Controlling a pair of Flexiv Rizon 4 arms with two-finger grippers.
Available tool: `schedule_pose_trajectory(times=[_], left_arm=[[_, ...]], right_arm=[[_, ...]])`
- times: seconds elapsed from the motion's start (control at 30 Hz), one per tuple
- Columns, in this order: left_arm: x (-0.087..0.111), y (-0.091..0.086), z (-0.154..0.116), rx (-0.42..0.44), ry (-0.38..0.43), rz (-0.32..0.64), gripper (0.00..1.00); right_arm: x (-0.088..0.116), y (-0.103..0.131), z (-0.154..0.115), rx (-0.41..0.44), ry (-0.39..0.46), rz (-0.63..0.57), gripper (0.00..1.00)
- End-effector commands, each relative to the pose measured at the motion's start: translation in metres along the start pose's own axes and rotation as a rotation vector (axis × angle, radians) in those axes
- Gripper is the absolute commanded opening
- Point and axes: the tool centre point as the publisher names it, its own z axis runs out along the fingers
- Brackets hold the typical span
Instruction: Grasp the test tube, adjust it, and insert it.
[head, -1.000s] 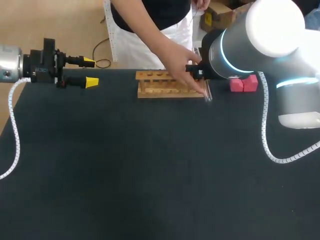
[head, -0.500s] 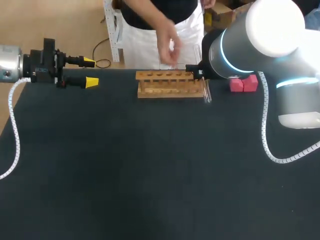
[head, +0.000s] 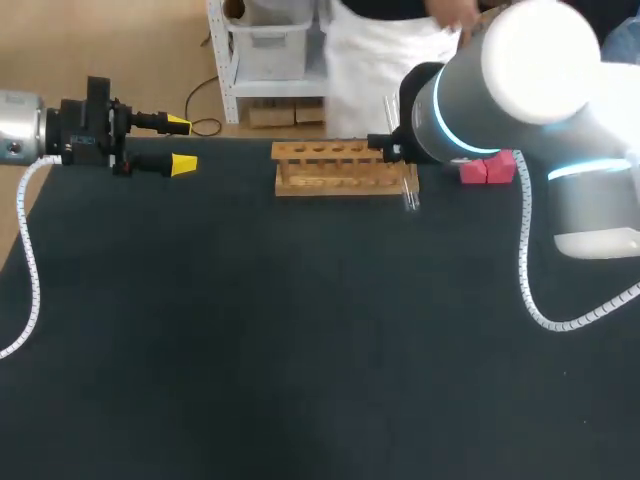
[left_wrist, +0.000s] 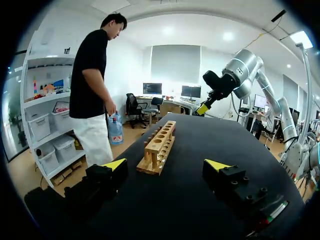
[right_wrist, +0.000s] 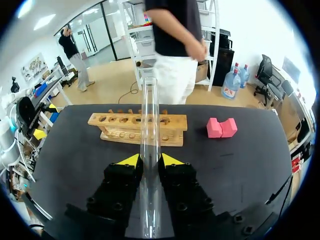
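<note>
Black-topped table (head: 300, 350) with two arms entering from opposite sides. The large grey and white right arm (head: 520, 70) stands over the far right part of the table. The left arm (head: 20, 125) lies level along the far left edge.

Long wooden test-tube rack (head: 340, 168), a row of round holes in its top plate, at the far middle of the table. Every hole that shows is empty, seen most plainly from the left wrist. A pair of pink blocks (head: 488, 167) sits just beside the rack's right end, apart from it.

Left gripper (left_wrist: 166, 165): fingers spread wide and holding nothing. They point along the table toward the near end of the rack, which lies well ahead.

Right gripper (right_wrist: 150, 161): fingers closed from both sides on the clear glass test tube (right_wrist: 149, 115). The tube runs lengthwise between the yellow tips and juts well past them, above the table and on the near side of the rack.

The head view shows the right gripper's fingers at the rack's right end, with the clear tube sticking out on both the far and near sides of them. The right wrist view shows the grasp in full. The left wrist view shows the right arm raised beyond the rack, but the tube is too faint to make out.
</note>
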Motion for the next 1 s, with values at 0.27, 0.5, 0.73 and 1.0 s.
schedule_pose_trajectory(times=[0.27,0.5,0.73,1.0], left_arm=[[0.001,0.000,0.000,-0.001,-0.004,0.003,1.00],[0.001,0.000,0.000,-0.001,-0.004,0.003,1.00],[0.001,0.000,0.000,-0.001,-0.004,0.003,1.00],[0.001,0.000,0.000,-0.001,-0.004,0.003,1.00]], right_arm=[[0.008,0.012,0.036,0.018,-0.038,-0.010,0.00],[0.004,0.019,0.054,0.005,-0.015,-0.020,0.00],[0.001,0.022,0.069,-0.003,-0.001,-0.028,0.00],[-0.002,0.018,0.081,-0.006,0.007,-0.019,0.00]])
